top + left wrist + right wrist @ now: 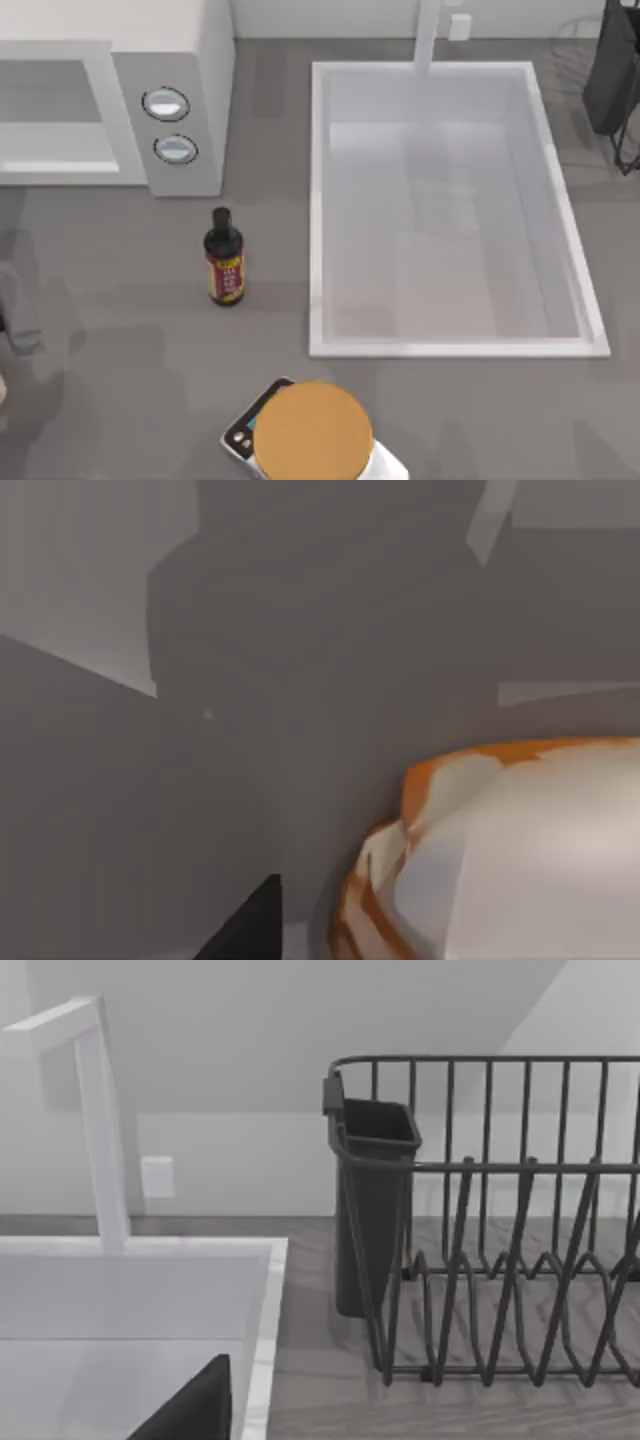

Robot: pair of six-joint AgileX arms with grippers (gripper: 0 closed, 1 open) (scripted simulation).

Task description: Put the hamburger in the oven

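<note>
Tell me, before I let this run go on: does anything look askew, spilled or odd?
Little stands out. The large flat orange-brown disc sits on a small white and black scale-like device lying askew at the counter's front edge. The dark sauce bottle stands upright; nothing is spilled.

White oven (pixel 190 60), pale hamburger (pixel 520 860) edged orange, dark bottle (pixel 224 262) with red label, orange-brown disc (pixel 313 432).

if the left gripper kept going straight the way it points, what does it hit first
Most likely the hamburger, the pale-tan rounded bun with orange-red edging looming close in the left wrist view; depth is unclear, so contact may be near.
</note>
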